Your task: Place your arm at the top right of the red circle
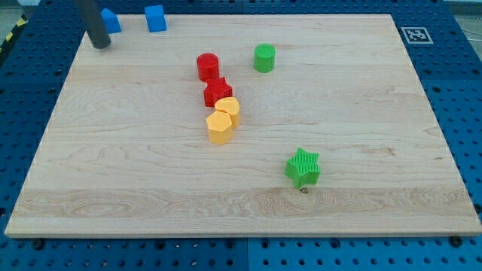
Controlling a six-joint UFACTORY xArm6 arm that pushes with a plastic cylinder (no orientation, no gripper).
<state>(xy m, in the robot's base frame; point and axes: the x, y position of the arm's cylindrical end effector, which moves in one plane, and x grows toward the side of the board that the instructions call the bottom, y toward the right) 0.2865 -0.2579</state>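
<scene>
The red circle block [208, 66] stands on the wooden board a little above the view's middle. A red star block [217, 92] lies just below it, touching or nearly so. My tip [100, 44] is at the board's top left corner, far to the left of the red circle and slightly above its level. The rod runs up out of the view's top.
A yellow heart block [229, 109] and a yellow hexagon block [219, 128] sit below the red star. A green circle block [264, 57] stands right of the red circle. A green star block [303, 168] lies lower right. Two blue blocks [111, 20] [156, 18] sit near the top edge.
</scene>
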